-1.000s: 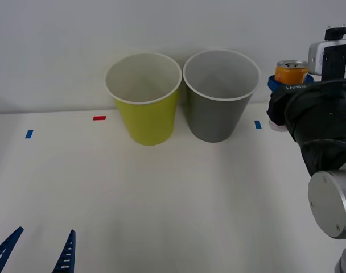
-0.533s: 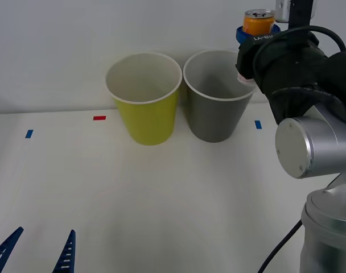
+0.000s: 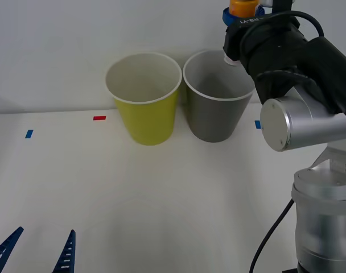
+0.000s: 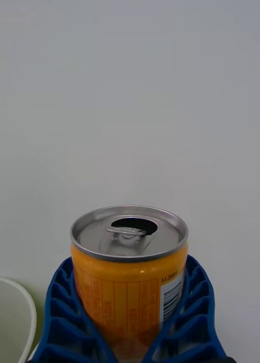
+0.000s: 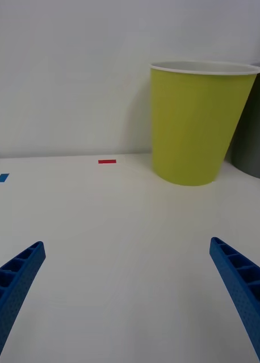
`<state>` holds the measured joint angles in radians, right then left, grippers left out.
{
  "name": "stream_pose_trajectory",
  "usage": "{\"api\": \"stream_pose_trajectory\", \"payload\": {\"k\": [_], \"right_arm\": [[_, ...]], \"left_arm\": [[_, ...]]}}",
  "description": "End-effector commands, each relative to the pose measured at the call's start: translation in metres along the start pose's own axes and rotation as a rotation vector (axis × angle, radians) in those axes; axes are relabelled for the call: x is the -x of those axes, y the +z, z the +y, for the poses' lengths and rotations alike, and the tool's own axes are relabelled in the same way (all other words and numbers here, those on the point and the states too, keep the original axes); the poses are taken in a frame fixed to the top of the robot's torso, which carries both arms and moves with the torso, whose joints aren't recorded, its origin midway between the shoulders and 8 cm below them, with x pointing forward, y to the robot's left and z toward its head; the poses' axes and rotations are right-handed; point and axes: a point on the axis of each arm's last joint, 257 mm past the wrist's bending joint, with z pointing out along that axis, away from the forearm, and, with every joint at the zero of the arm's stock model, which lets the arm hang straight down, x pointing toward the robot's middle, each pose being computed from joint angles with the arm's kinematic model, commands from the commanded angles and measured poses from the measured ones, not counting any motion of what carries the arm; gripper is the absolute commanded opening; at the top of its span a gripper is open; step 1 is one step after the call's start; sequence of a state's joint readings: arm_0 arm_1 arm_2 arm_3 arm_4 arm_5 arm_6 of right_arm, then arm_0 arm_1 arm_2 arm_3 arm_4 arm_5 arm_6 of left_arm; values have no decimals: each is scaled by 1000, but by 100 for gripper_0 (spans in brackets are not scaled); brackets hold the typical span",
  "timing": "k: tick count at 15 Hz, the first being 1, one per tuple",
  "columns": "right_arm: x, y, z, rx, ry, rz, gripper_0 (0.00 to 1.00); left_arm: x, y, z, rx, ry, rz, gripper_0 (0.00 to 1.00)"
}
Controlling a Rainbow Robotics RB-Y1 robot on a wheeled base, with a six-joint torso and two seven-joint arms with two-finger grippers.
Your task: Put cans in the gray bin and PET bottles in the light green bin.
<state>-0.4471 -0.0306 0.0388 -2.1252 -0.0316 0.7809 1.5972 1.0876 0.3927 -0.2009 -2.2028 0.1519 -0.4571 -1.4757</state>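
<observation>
Front view: right gripper (image 3: 242,12), clamped on the can (image 3: 243,7), hangs over the gray bin's (image 3: 217,122) far rim. Beside it stands the light green bin (image 3: 147,116); left gripper (image 3: 36,250) rests spread apart, low over bare table (image 3: 161,193).

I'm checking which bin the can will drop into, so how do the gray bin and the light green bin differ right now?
The gray bin is dark gray; the light green bin is yellow-green. The gray bin stands on the robot's right, the green one on its left. The right gripper, shut on the can, hangs above the gray bin's far right rim; nothing hangs above the green bin. Both are upright, tapered, white-rimmed and alike in size.
</observation>
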Motion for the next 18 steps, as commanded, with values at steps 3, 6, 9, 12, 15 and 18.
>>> {"api": "stream_pose_trajectory", "payload": {"k": [3, 6, 9, 12, 15, 18], "right_arm": [[-11, 38, -9, 18, 12, -49, 0], [-20, 42, -14, 17, -2, -34, 0], [-21, 42, -14, 22, 15, -32, 0], [-21, 42, -20, 18, 42, -33, 0], [-20, 41, -29, 9, 73, -35, 0], [-19, 41, -32, 11, 145, -36, 0]], "left_arm": [[0, 0, 0, 0, 0, 0, 100], [0, 0, 0, 0, 0, 0, 100], [0, 0, 0, 0, 0, 0, 100], [0, 0, 0, 0, 0, 0, 100], [0, 0, 0, 0, 0, 0, 100], [0, 0, 0, 0, 0, 0, 100]]}}
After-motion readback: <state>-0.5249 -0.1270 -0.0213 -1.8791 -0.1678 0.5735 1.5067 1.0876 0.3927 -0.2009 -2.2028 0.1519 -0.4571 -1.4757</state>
